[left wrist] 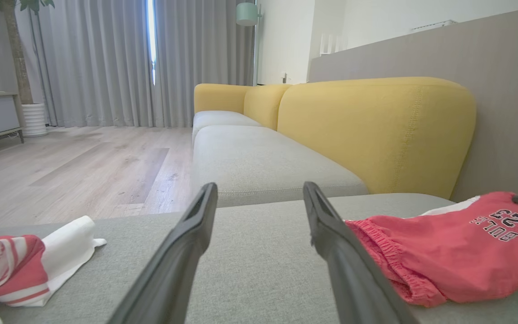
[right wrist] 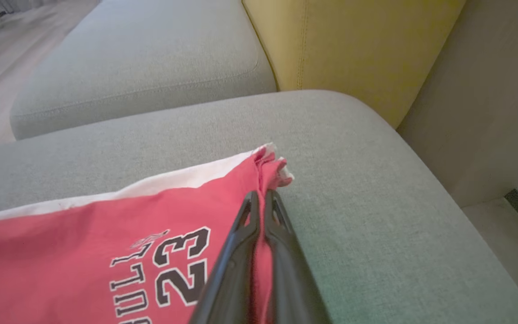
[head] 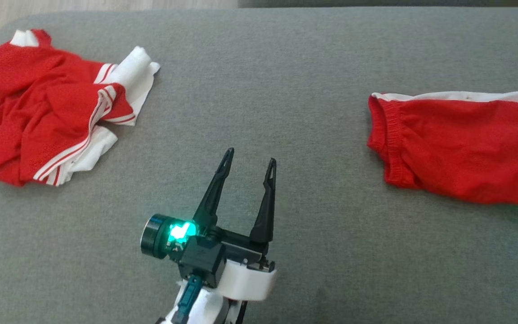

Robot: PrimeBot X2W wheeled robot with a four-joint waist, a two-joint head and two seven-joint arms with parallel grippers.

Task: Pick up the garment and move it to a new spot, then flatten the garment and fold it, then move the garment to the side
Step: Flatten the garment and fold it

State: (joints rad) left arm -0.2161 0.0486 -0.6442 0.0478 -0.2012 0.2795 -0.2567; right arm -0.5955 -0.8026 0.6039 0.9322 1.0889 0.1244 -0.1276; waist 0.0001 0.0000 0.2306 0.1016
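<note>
Right wrist view has the right claw [right wrist: 262,194] pressed together on a bunched corner of the red shorts [right wrist: 106,234], pinching the cloth at the end farthest from the left claw [head: 251,155]. Seen from the head, the left claw is spread and empty over the grey cushion [head: 313,90]. The shorts lie flat to its right, their long axis running sideways away from it, elastic waistband [head: 389,139] nearest. A crumpled red and white jersey [head: 38,112] lies to its left. For an even lift, the left claw looks best placed to reach rightward for the waistband end.
</note>
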